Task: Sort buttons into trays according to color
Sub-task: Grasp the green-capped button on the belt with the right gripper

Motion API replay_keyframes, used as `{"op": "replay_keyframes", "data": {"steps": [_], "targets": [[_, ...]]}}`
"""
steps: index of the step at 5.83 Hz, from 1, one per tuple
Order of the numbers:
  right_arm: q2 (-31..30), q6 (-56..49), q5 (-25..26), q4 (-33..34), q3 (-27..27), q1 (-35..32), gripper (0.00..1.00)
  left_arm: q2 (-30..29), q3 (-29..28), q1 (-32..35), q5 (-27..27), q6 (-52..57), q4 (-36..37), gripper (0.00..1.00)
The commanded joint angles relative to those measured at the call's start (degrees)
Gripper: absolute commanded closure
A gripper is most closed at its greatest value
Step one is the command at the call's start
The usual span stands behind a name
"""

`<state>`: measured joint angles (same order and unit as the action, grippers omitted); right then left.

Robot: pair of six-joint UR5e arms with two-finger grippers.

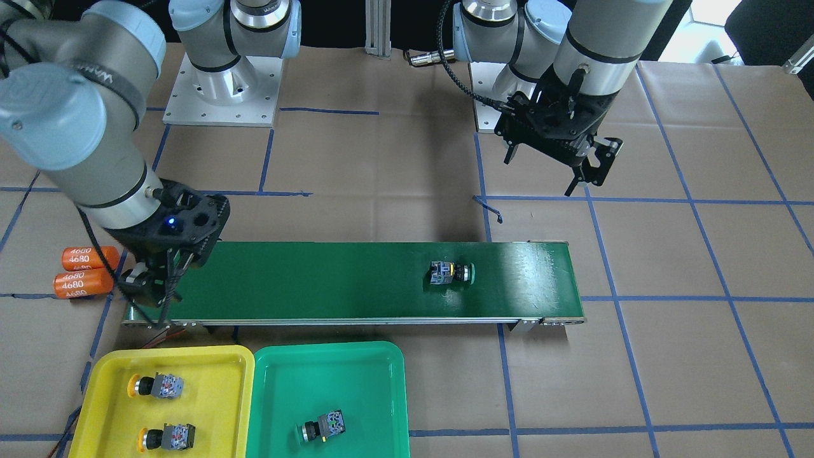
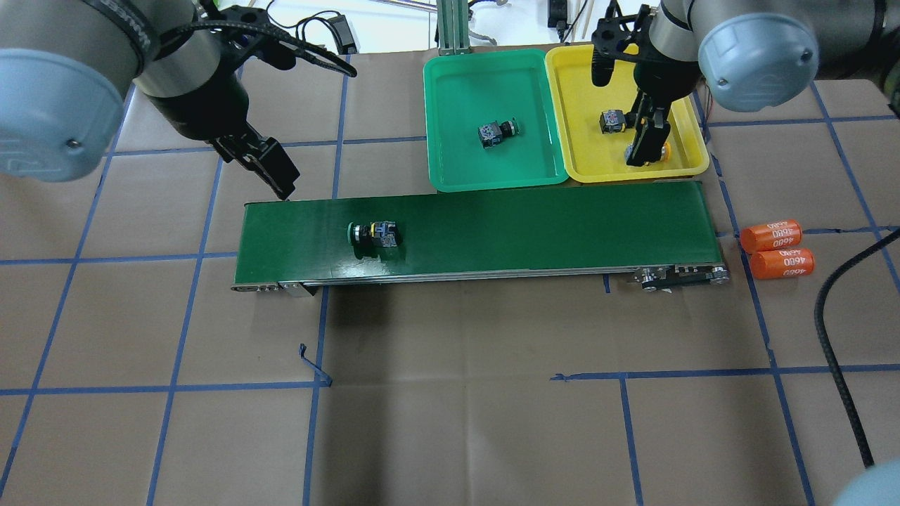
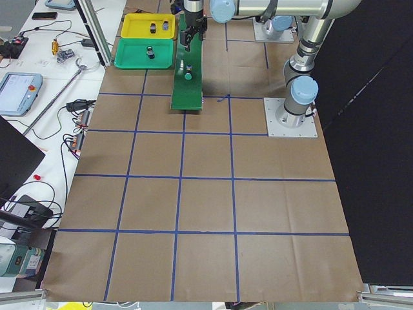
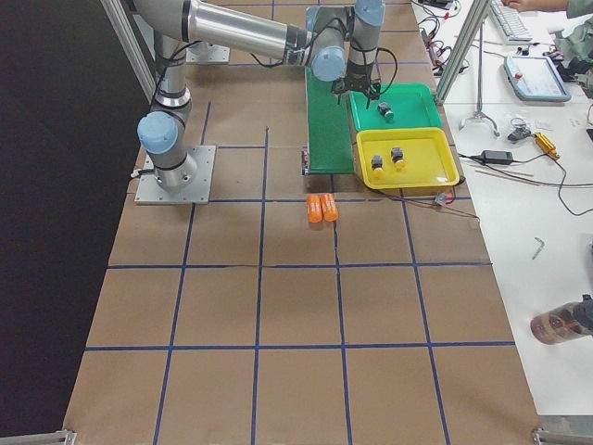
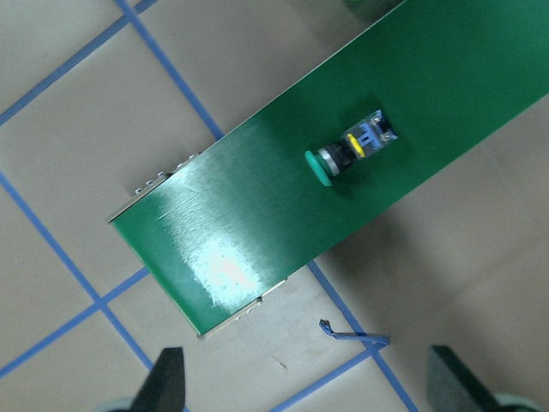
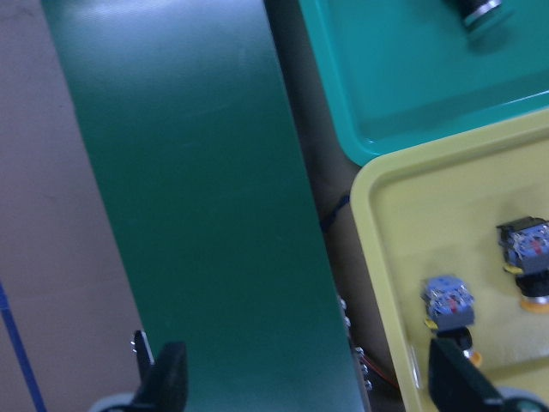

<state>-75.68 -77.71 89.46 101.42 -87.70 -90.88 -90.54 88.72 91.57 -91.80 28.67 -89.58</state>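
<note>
Yellow tray [image 1: 216,407]: a yellow-capped button [image 1: 157,385] and a second yellow-capped button [image 1: 168,437]. Green tray [image 1: 369,381]: one green-capped button [image 1: 323,426]. Conveyor belt [image 1: 318,280]: fourth button [image 1: 450,273], green cap, grey-black body, lying sideways. Left gripper [image 5: 313,378], right gripper [image 6: 313,382]: fingers spread, empty.

Four buttons are counted in all. Two are yellow: a first yellow-capped button [image 1: 156,385] and a second yellow-capped button [image 1: 166,436]. Two are green: a green-capped button in a tray [image 1: 323,426] and a green-capped button on the belt [image 1: 450,273]. Two trays are counted, one yellow tray [image 1: 216,407] and one green tray [image 1: 369,381]. One conveyor belt [image 1: 318,280] is seen. Two orange cylinders marked 4680 are counted, an upper cylinder [image 1: 89,257] and a lower cylinder [image 1: 82,284]. Two tools are counted, the left tool [image 2: 267,165] and the right tool [image 2: 645,140]. One table [image 1: 668,350] is seen.
</note>
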Motion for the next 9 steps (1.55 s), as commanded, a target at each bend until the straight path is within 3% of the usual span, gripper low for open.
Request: {"op": "replay_keyframes", "data": {"steps": [1,2,4,5,7,9], "targets": [[-2.1,-3.9,0.5,-2.2,-1.6,-7.0,0.0,0.7,-2.9,-2.7,-0.7,-17.8,-2.9,0.02],[-2.1,-6.2,0.4,-1.1,-2.6,-7.9,0.0,-0.1,-3.3,-3.0,2.6,-24.1,-2.4,0.02],[-1.2,-6.0,0.1,-1.0,-2.8,-9.8,0.0,0.5,-2.9,-3.1,2.4,-24.5,-2.5,0.02],[0.8,-3.4,-0.4,2.4,-3.7,-13.0,0.0,-0.1,-2.8,-3.0,2.8,-24.3,-2.3,0.02],[7.6,8.6,-0.3,16.7,-6.3,-21.4,0.0,0.9,-2.1,-2.7,2.7,-24.9,-1.2,0.02],[8.9,8.4,0.4,18.0,-9.6,-21.5,0.0,1.8,-0.7,-3.6,2.3,-24.5,-0.9,0.02]]}}
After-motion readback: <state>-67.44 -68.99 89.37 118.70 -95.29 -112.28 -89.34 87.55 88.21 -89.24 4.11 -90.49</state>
